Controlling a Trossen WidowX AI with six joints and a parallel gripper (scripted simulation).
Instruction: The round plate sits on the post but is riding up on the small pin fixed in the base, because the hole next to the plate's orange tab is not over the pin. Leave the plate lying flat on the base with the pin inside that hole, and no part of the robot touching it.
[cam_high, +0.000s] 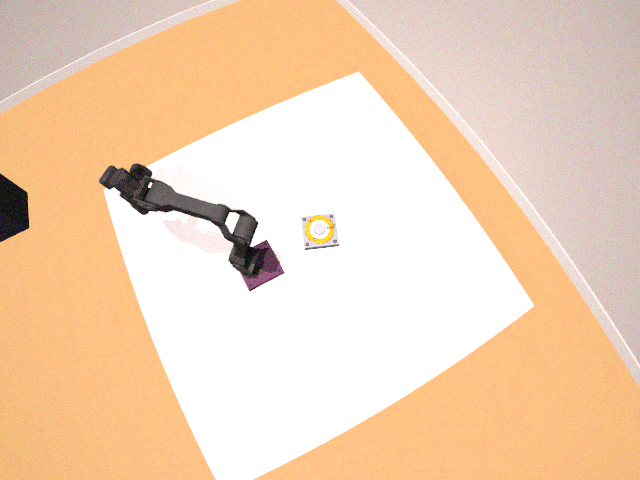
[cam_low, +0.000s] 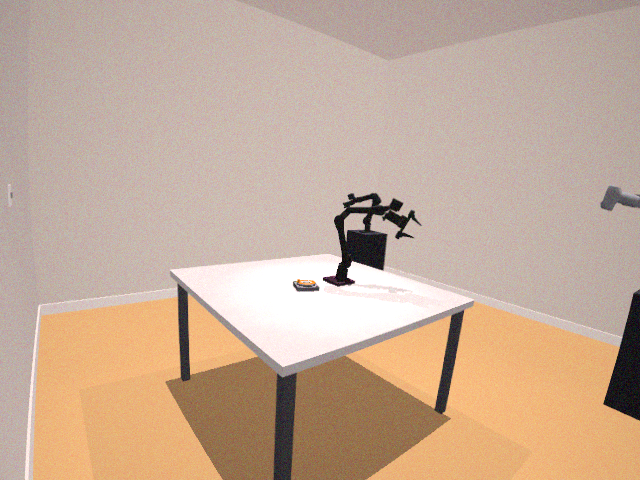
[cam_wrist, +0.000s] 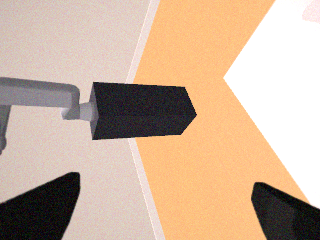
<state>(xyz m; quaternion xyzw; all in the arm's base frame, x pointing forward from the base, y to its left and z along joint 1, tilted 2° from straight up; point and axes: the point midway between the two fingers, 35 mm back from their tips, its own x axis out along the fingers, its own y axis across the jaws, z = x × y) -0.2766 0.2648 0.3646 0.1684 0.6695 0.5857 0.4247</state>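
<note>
The round yellow plate (cam_high: 319, 240) (cam_low: 306, 282) with a pale middle sits on the square grey base (cam_high: 304, 239) (cam_low: 306, 288) on the table. The round post (cam_high: 319, 228) shows at its centre. A small orange tab (cam_high: 330, 227) is on the plate's right side in the top view. A small dark mark (cam_high: 314, 239) shows low on the ring; whether it is a hole or the pin I cannot tell. The plate's tilt is too small to read. My gripper (cam_low: 417, 230) (cam_wrist: 167, 186) is open and empty, high up and well away from the plate, on the far side of the arm's mount.
The arm stands on a purple mounting plate (cam_high: 273, 268) (cam_low: 330, 280) close beside the base. The white table (cam_high: 387, 310) (cam_low: 248, 310) has its edge below the arm's reach. A black pedestal (cam_wrist: 140, 110) (cam_low: 367, 248) with another arm stands beyond the table.
</note>
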